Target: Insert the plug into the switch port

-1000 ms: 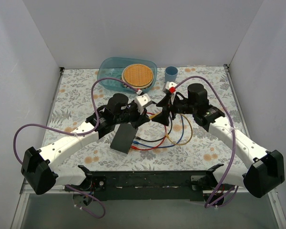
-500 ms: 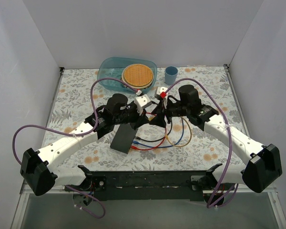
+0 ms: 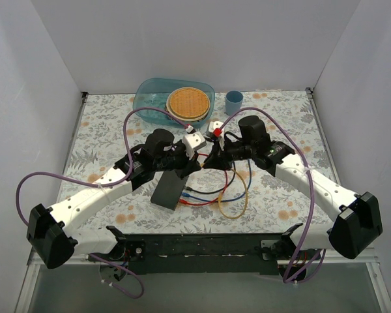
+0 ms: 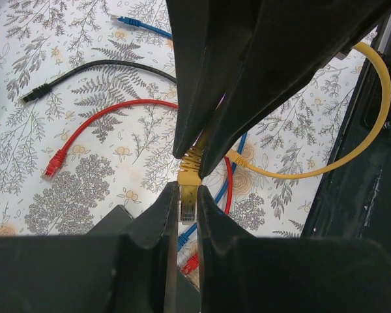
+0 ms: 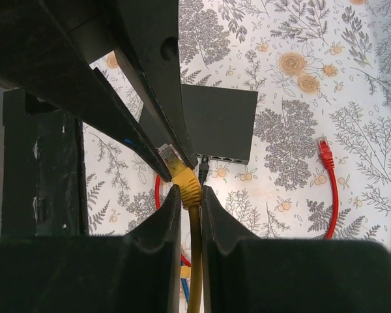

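The plug (image 4: pixel 188 199) is yellow, with a clear tip and a ribbed boot, on the end of a yellow cable (image 3: pixel 234 210). It hangs above the table. My left gripper (image 4: pixel 188 195) is shut on the clear tip. My right gripper (image 5: pixel 190 194) is shut on the boot (image 5: pixel 189 186) just behind it, so the two sets of fingers meet nose to nose. In the top view the left gripper (image 3: pixel 197 164) and right gripper (image 3: pixel 212 158) touch above the switch (image 3: pixel 168 189). The switch (image 5: pixel 215 120) lies flat, and a black plug (image 5: pixel 203 171) sits at its port edge.
Red (image 4: pixel 104 124), blue (image 4: pixel 140 25) and black (image 4: pixel 85 75) cables lie loose on the flowered cloth beside the switch. A blue bowl (image 3: pixel 150 98) with a wicker disc and a blue cup (image 3: pixel 234 101) stand at the back. A black rail (image 3: pixel 202 244) runs along the near edge.
My right gripper has moved left to meet the left one and has closed on the yellow plug's boot. The yellow cable loop has swung toward the near edge. The left arm has stayed still.
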### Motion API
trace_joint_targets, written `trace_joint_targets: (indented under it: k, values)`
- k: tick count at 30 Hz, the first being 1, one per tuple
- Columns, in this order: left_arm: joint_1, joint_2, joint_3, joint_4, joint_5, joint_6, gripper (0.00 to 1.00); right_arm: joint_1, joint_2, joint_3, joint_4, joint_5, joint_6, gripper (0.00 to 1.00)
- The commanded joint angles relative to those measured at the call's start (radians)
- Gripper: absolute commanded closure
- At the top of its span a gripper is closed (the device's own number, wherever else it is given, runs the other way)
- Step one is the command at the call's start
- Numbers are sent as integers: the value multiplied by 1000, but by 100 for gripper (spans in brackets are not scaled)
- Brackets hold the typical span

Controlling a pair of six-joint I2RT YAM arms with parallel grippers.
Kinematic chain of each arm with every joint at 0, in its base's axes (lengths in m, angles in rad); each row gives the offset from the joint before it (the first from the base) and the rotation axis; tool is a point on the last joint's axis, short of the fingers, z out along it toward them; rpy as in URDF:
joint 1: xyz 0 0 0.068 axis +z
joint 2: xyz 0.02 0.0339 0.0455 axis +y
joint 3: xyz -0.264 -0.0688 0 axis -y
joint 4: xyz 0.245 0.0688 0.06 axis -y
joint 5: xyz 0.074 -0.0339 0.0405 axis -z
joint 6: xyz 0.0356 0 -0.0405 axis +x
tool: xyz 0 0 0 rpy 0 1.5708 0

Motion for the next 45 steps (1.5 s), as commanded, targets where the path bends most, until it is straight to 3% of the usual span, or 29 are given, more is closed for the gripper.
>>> trace_joint_targets:
  k: [1, 3, 10, 12, 13, 16, 24, 33, 45]
  values:
    - [-3, -54, 50, 41, 16, -6, 100, 16, 22, 52, -17, 23, -17, 92]
    - [-3, -63, 48, 45, 13, -6, 100, 25, 27, 55, -26, 29, -19, 99]
    - [-4, -77, 36, 73, -10, -19, 97, 42, 25, 46, -28, 67, -22, 99]
    - [-4, -81, 27, 87, -59, -32, 83, 44, 17, 38, -21, 83, -16, 99]
    - [-4, -89, 19, 107, -81, -49, 67, 44, 13, 34, -15, 104, -10, 99]
    - [-4, -103, -15, 156, -194, -78, 40, 45, -9, 3, 20, 159, 16, 99]
    - [-4, -140, -107, 256, -502, -213, 2, 45, -68, -100, 147, 235, 96, 99]
    - [14, -104, -209, 272, -714, -397, 2, 45, -104, -247, 322, 305, 226, 99]
    - [293, -60, -367, 335, -382, -608, 2, 50, -69, -411, 555, 319, 338, 99]
